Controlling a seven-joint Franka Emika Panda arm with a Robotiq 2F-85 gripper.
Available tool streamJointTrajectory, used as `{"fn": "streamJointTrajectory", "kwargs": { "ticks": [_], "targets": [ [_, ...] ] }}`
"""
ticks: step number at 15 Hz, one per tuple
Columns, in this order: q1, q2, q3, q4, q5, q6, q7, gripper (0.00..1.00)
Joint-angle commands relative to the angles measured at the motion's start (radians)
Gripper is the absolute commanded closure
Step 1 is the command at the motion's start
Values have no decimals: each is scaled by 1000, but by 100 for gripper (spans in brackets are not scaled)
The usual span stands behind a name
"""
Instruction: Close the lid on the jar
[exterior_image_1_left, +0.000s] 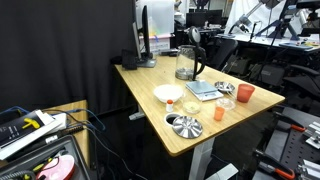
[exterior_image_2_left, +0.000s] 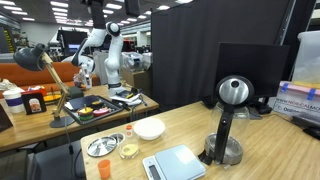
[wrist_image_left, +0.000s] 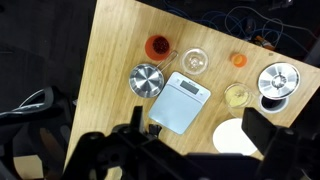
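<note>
Claw (wrist_image_left: 190, 140) hung spread wide and empty, high over the counter (wrist_image_left: 110, 60)
Jar (exterior_image_1_left: 186, 64) stood at 11 o'clock from the scale (exterior_image_1_left: 203, 90); lid (exterior_image_2_left: 234, 91) tipped up; glass likely rigid, slick, breakable; better to push the lid's top edge than grip the wall.

A pale wooden worktop (exterior_image_1_left: 148, 98) stands before a black curtain (exterior_image_1_left: 70, 50). In an exterior view, a second, cluttered table (exterior_image_2_left: 20, 126) carries a desk lamp (exterior_image_2_left: 31, 58) beneath rows of ceiling lights (exterior_image_2_left: 62, 6). Cables (wrist_image_left: 245, 18) trail over the dark floor (wrist_image_left: 40, 60).
</note>
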Motion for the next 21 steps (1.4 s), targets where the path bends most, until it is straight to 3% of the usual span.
{"fn": "streamJointTrajectory", "kwargs": {
  "ticks": [1, 8, 9, 17, 21],
  "targets": [
    [25, 6, 5, -2, -11, 41, -22, 0],
    [156, 114, 1, -19, 116, 218, -131, 0],
    [130, 100, 30, -14, 82, 188, -82, 0],
    [137, 120, 22, -16, 106, 207, -108, 0],
    [80, 182, 37, -83, 64, 268, 68, 0]
  ]
}}
